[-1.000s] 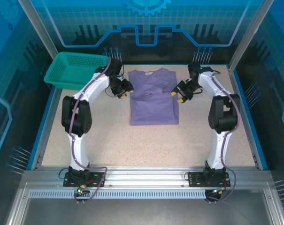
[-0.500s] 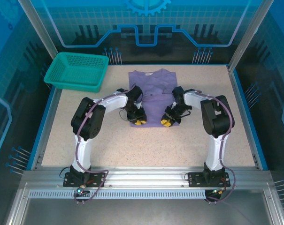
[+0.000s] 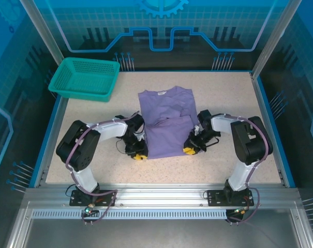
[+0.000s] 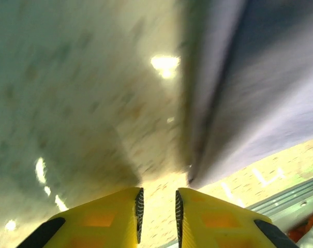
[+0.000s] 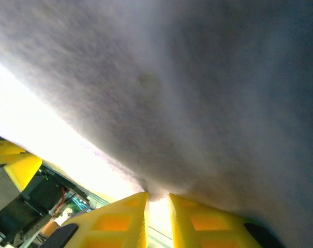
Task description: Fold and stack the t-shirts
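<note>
1 t-shirt (image 3: 166, 120) | 1 basket (image 3: 78, 92) | right pincer (image 3: 189, 150) holds nothing | left pincer (image 3: 139, 155) cannot tell

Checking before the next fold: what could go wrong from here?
1. Left gripper sits beside the near corner of the t-shirt, jaws nearly closed with no fabric visible between them; it may lift empty, skewing the fold.
2. Right gripper is slightly open by the hem; if it pinches just the edge, it could slip out.

a robot lab cell: aluminium frame (image 3: 156, 199), blue printed panels (image 3: 161, 20) around.
</note>
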